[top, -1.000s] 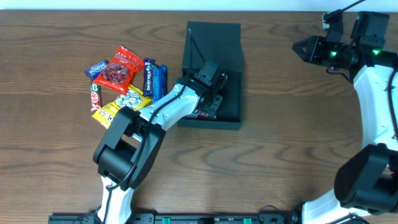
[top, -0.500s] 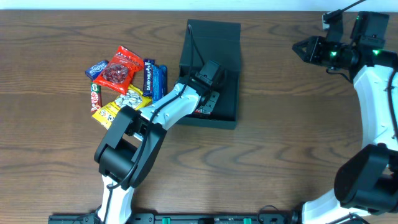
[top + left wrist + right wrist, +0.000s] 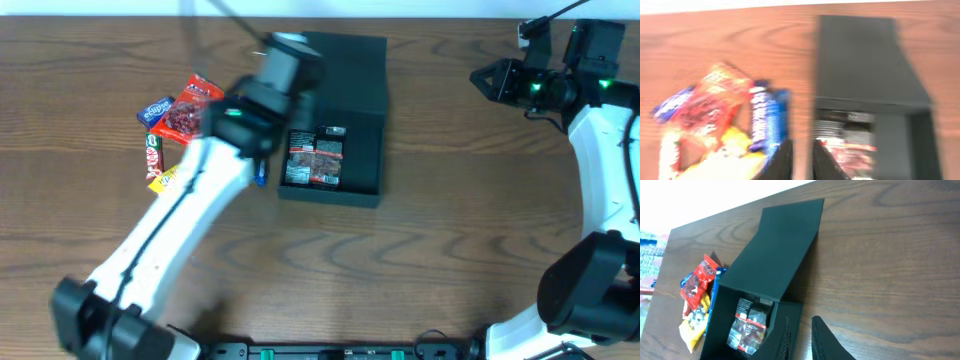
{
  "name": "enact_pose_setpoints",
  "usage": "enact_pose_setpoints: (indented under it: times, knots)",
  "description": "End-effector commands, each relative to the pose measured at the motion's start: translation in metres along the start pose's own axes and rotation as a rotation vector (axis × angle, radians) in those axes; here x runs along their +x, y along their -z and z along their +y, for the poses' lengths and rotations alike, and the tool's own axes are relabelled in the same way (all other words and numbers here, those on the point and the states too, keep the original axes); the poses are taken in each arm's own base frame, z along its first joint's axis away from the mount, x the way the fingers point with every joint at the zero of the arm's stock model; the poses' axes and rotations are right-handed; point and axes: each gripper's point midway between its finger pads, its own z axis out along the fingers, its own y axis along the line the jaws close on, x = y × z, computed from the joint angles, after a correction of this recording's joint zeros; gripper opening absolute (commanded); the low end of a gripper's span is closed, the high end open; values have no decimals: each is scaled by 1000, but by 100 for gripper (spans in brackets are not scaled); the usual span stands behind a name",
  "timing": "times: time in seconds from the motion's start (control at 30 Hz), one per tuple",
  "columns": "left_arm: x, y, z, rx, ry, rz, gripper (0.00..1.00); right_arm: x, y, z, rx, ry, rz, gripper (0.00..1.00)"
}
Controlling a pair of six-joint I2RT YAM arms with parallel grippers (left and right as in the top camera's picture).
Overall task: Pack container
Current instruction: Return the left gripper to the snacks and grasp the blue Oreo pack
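The container is a dark square box with its flap lid folded back. A red, black and white packet lies flat inside it. My left gripper is blurred, high above the box's left rear corner. In the left wrist view the left gripper has its jaws a narrow gap apart, with bare wood between and nothing held. My right gripper hangs far to the right, its jaws slightly apart and empty. The container and packet also show in the right wrist view.
A pile of snack packets lies on the wooden table left of the box, with a blue bar nearest the box wall. The pile also shows in the right wrist view.
My left gripper has come up out of the box and swung back and to the left, leaving the packet inside. Its jaws have parted slightly. The right arm has not moved.
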Motion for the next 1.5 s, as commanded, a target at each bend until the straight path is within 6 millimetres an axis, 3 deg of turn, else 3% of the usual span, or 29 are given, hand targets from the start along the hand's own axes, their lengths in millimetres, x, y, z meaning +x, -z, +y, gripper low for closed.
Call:
enact_pose_setpoints:
  times: [0.0,0.07,0.2,0.33,0.43,0.63,0.87,1.2,1.47]
  knots:
    - [34,-32,50,-167,196,120,66,-2,1,6,-9,21,-4,16]
    - [56,-47,64,-175,309,190,72,-2,1,6,-9,21,-4,16]
    - [89,-78,74,-140,405,268,73,-1,1,6,-9,19,-1,16]
    - [108,-104,77,-141,354,285,73,1,1,6,-8,12,8,17]
    - [119,-122,67,-96,287,321,72,5,1,5,-5,3,20,16]
    - [124,-143,56,-34,184,331,68,9,1,4,0,-10,36,17]
    - [124,-153,41,63,57,326,65,10,1,4,0,-13,40,16]
    - [139,-174,39,63,24,354,63,11,1,4,0,-15,44,16]
    - [142,-177,38,63,24,357,63,12,1,4,0,-18,47,16]
